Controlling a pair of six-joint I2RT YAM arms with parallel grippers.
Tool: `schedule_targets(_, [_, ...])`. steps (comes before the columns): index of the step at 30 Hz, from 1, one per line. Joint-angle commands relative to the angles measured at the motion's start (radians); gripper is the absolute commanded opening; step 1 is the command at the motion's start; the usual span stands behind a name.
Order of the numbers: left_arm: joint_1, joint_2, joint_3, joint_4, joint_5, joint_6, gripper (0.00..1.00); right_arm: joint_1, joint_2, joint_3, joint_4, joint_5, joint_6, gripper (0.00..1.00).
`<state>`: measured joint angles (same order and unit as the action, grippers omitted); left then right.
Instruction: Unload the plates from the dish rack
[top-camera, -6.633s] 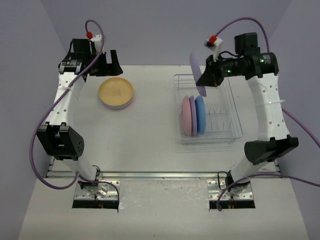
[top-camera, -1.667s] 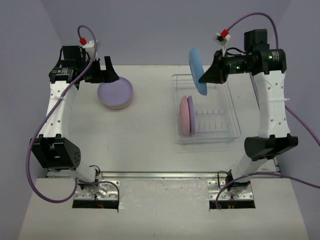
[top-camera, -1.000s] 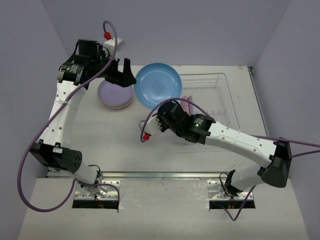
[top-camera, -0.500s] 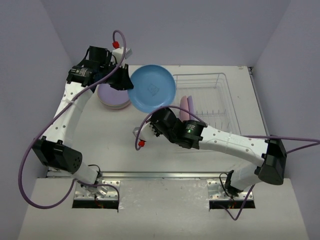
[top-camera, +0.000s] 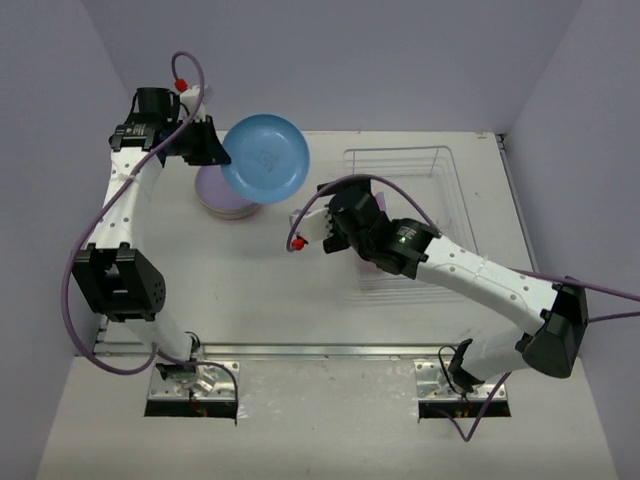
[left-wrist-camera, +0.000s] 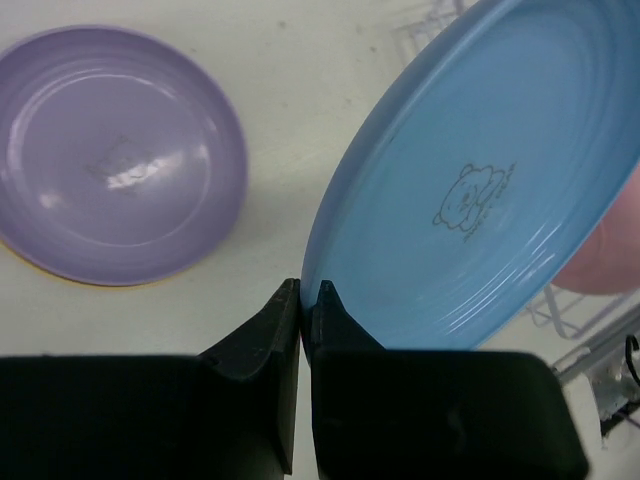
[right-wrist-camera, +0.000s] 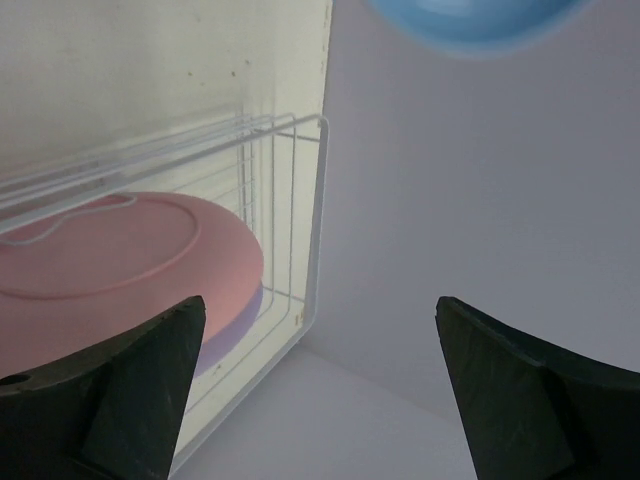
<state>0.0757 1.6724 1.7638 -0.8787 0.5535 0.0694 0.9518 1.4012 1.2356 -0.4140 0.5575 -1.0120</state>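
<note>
Plates are split between two places: a blue plate (top-camera: 265, 155) hangs tilted at 10 o'clock from the dish rack (top-camera: 400, 152), its rim pinched between the closed jaws of the left gripper (left-wrist-camera: 308, 295), partly over a lilac plate (left-wrist-camera: 115, 150) lying flat on the table (top-camera: 280, 300). Right gripper (right-wrist-camera: 318, 310) is spread wide with nothing in it, at the rack's 9 o'clock side. A pink plate (right-wrist-camera: 100, 270) stands inside the rack.

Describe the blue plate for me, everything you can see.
The round matte blue plate is shallow, faintly ringed, with a small bear outline at its centre. It hangs tilted in the air, rim pinched by the left gripper's black fingers, partly over the round lilac plate on the table. Nothing else touches it.
</note>
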Motion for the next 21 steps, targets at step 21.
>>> schedule_targets(21, [0.162,0.440,0.147,0.090,-0.312,-0.111,0.00,-1.003,0.003,0.249,-0.680,-1.212,0.893,0.96])
